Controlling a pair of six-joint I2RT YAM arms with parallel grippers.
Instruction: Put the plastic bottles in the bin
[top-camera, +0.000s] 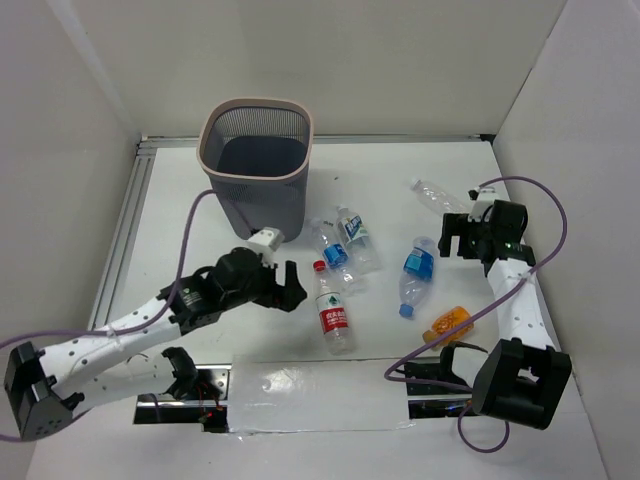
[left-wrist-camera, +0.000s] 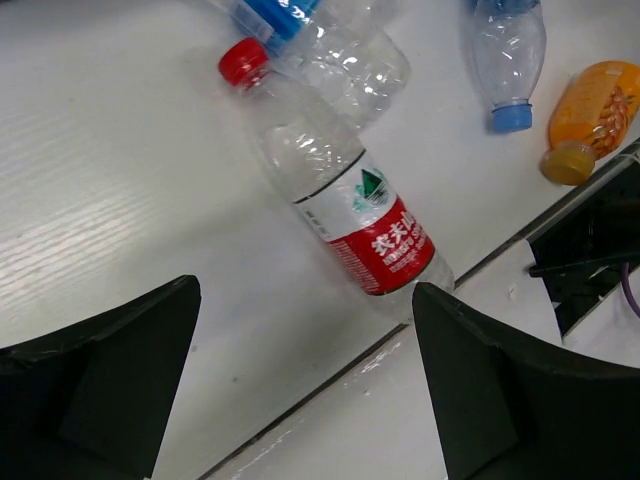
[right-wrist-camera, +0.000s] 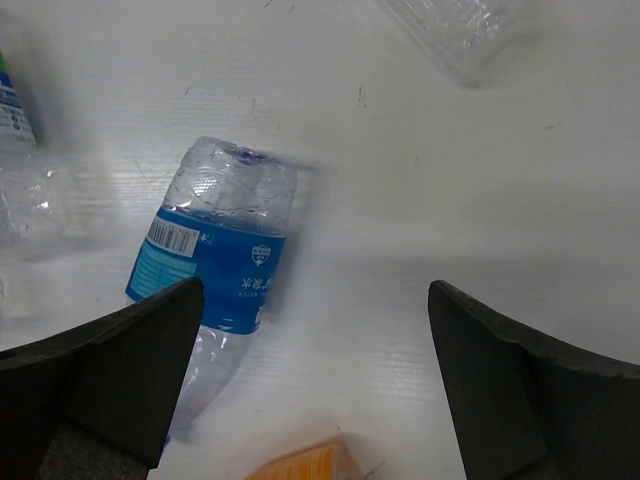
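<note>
Bottles (top-camera: 335, 318) scattered flat, bin (top-camera: 262, 200) (upright) behind

Five clear bottles (top-camera: 334, 312) (top-camera: 333, 252) (top-camera: 356, 238) (top-camera: 416, 270) (top-camera: 436, 194), one orange bottle (top-camera: 448, 323), one bin (top-camera: 262, 205).

Blue-labelled bottle (right-wrist-camera: 215, 265) by wide-spread hand (right-wrist-camera: 315, 295)

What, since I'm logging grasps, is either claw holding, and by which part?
Nothing: the left claw and the right claw are both open and empty.
</note>
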